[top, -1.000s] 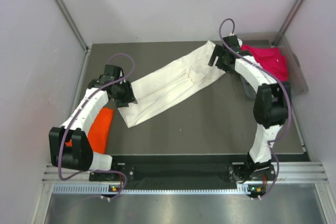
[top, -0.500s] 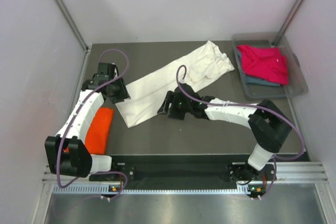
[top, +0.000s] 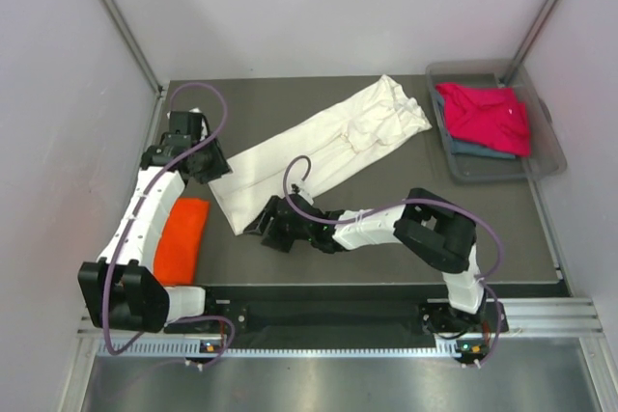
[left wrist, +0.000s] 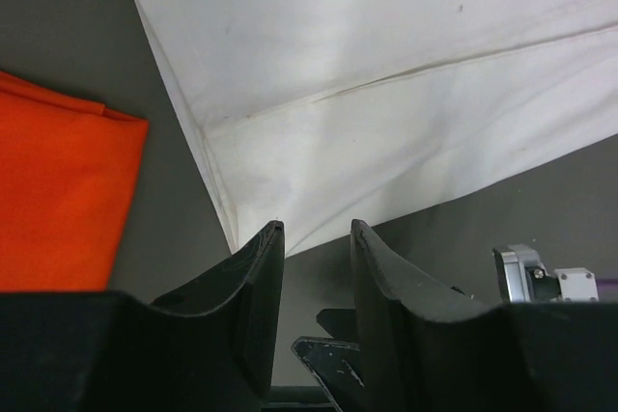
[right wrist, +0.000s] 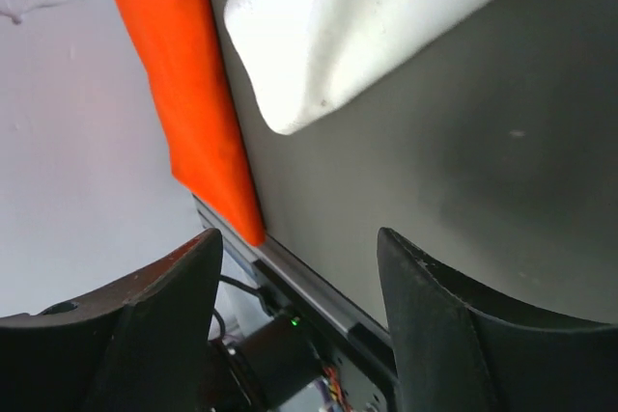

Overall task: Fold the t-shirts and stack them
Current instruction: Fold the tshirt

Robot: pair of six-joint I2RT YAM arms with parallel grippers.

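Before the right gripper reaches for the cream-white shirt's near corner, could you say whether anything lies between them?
Nothing visible does: only bare table separates the open right gripper from the corner of the cream-white shirt; the orange shirt lies off to one side.

Cream-white t-shirt (top: 319,147): folded lengthwise into a long band and laid flat on the table (top: 406,209), running diagonally from near-left to far-right, its far end bunched. Orange t-shirt (top: 182,238): folded compact at the table's left edge, just beside the cream shirt's near corner. Magenta-pink t-shirt (top: 488,113): rumpled, lying on top of the grey-blue t-shirt (top: 473,149) in the clear bin (top: 546,142) at far right.
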